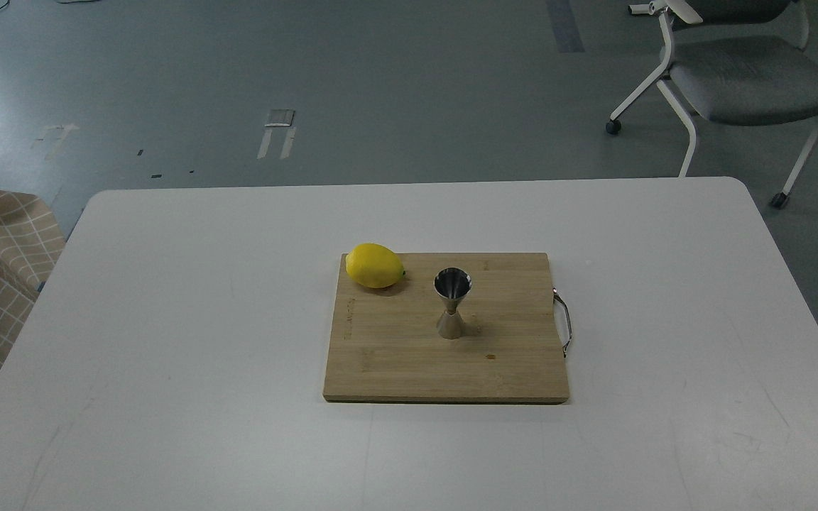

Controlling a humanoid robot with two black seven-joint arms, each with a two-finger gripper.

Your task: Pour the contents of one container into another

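Neither gripper is in view, so jaw state cannot be told. Jigger (451, 303) stands upright mid-board on the cutting board (395, 369) (lemon (375, 265) nearby). No tumbler visible; locate it, then pour centred over the jigger's mouth.

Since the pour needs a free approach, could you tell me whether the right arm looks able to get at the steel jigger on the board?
Probably yes: the jigger stands upright mid-board, the lemon well off to its left, nothing on its right side. The arm itself is out of view.
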